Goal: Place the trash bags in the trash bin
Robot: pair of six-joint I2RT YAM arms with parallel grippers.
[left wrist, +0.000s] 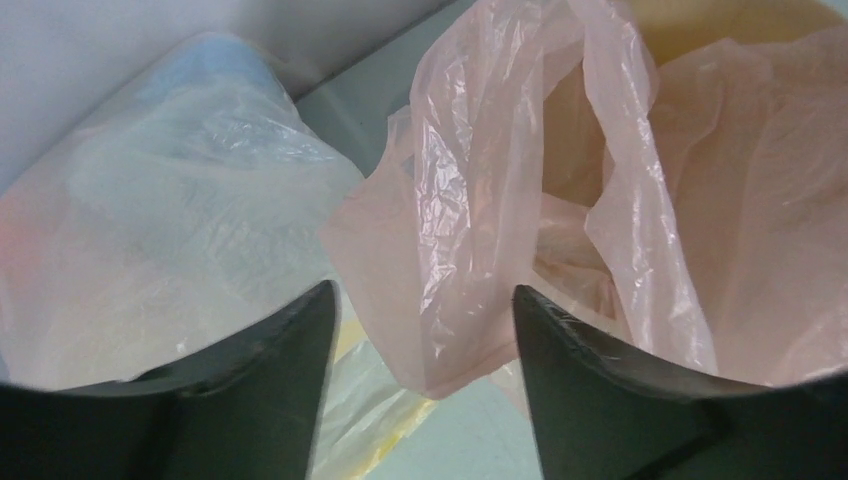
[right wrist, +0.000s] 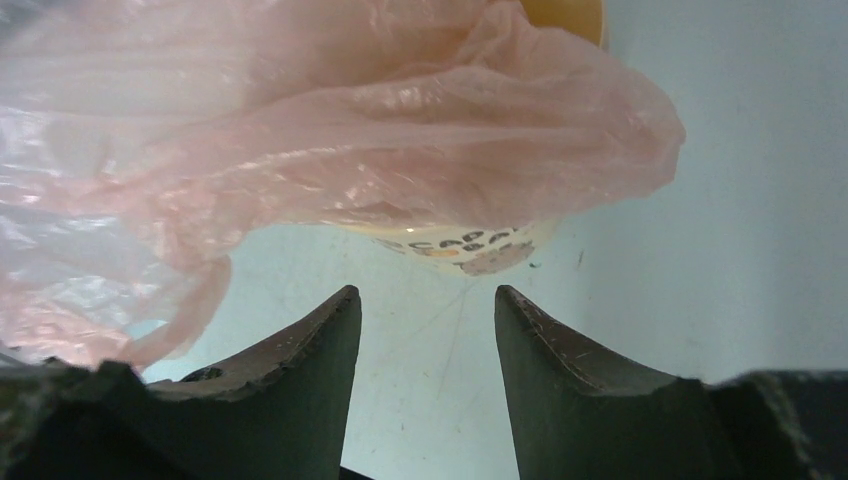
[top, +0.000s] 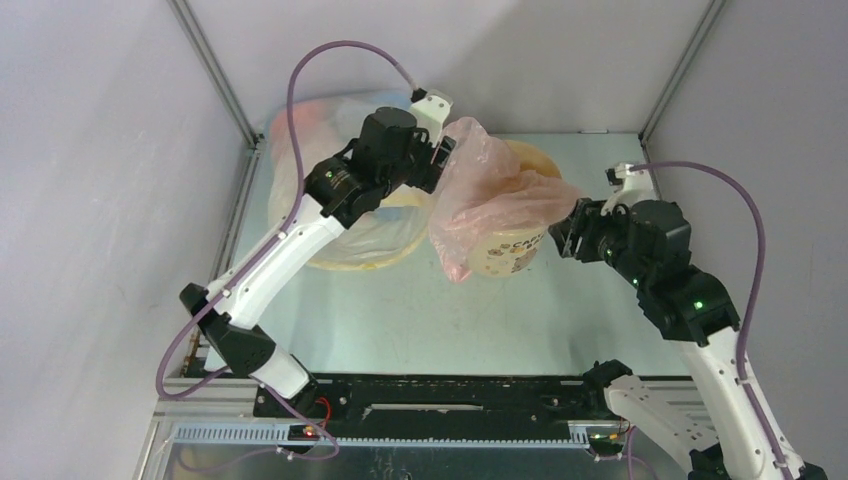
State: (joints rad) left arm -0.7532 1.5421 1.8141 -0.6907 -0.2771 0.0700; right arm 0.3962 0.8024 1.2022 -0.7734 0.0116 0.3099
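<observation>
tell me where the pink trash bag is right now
In the top view the pink trash bag lies centre-right, draped over the tan paper bucket, just right of the big clear sack.

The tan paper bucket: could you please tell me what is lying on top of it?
A translucent pale-pink plastic bag is draped over the tan paper bucket, hanging down its left side. Only a strip of far rim shows; the bucket's inside is covered.

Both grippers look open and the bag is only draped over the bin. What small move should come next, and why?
Probably close the left gripper on the bag fold between its open fingers, ready to lift it over the bin. Much of the bag hangs outside the rim, and the right gripper is open and empty.
</observation>
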